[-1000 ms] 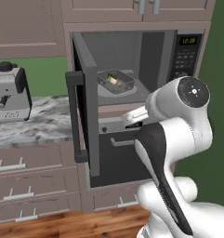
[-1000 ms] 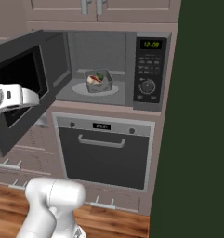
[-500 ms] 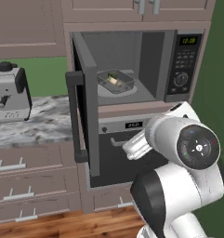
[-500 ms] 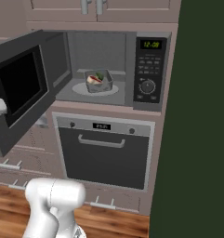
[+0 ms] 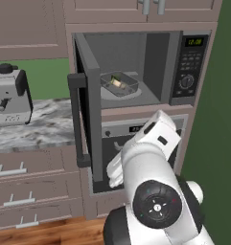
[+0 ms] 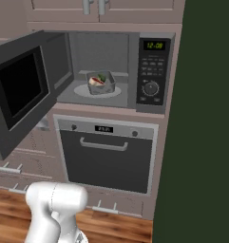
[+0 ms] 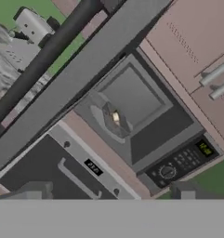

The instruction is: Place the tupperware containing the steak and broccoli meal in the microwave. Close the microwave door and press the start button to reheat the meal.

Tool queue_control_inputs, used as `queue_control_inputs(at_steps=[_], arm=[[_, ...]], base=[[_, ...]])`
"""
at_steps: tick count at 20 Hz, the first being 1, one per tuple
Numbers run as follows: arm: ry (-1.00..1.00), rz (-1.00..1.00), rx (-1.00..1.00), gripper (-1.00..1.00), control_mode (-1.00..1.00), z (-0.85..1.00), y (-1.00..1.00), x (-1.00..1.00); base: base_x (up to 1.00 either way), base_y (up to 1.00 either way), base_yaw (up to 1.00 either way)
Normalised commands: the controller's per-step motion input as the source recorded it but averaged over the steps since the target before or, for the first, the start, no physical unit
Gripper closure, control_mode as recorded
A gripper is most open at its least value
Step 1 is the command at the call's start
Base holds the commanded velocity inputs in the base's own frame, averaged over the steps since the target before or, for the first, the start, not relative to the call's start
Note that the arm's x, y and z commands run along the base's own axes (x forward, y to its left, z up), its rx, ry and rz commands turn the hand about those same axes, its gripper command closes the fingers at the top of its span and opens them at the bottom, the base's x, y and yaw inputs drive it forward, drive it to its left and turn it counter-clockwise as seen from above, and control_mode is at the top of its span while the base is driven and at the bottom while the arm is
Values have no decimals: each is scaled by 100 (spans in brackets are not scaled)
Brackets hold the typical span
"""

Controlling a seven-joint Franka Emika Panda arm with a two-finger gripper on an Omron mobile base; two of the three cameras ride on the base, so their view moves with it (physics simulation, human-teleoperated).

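At nine o'clock in the left base view a coffee machine (image 5: 10, 95) stands on the marble counter (image 5: 38, 129). Toward the centre, the microwave door (image 5: 88, 107) hangs wide open, its handle (image 5: 76, 119) facing out. Inside the microwave (image 6: 111, 71), at about twelve o'clock, the tupperware (image 6: 100, 82) rests on the turntable plate (image 6: 87, 91) with the steak and broccoli meal (image 6: 98, 79) inside. The oven (image 6: 109, 154) sits at six o'clock below. The gripper (image 7: 108, 194) stands released, fingertips (image 7: 187, 191) spread, grasping nothing.
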Motion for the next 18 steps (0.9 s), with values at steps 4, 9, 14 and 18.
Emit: queue_control_inputs(at_steps=[4,9,14,18], arm=[[0,0,-20,-100,-100,7,74,0],[0,0,-19,-100,-100,0,75,5],[0,0,-13,-100,-100,0,64,33],[0,0,-10,-100,-100,0,52,55]], base=[[0,0,0],[0,0,0],[0,0,0],[0,0,0]])
